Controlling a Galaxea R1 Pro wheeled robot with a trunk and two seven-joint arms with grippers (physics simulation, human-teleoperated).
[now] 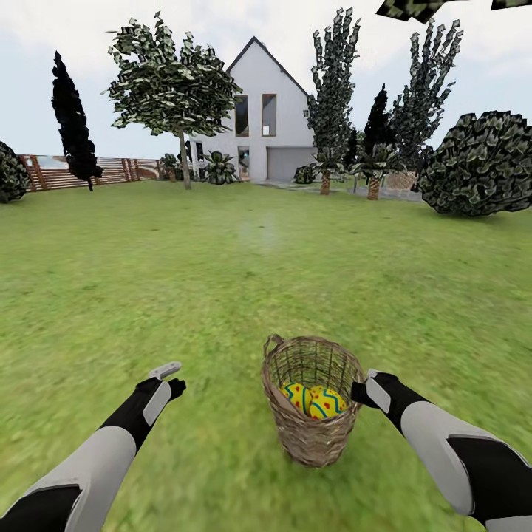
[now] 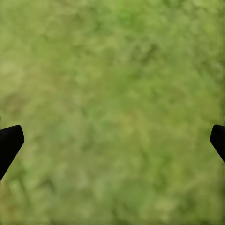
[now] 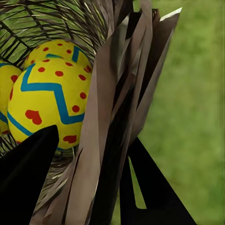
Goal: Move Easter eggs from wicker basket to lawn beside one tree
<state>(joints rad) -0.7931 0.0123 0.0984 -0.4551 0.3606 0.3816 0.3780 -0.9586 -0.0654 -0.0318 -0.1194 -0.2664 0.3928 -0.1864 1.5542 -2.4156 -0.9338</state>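
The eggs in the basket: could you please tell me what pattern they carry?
The eggs are yellow with blue zigzags and red dots and hearts, clearest in the right wrist view.

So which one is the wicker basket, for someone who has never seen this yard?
Over the lawn, just ahead of the robot, held by its rim in the right gripper, is the wicker basket. It is the sole brown woven tub, holding yellow Easter eggs.
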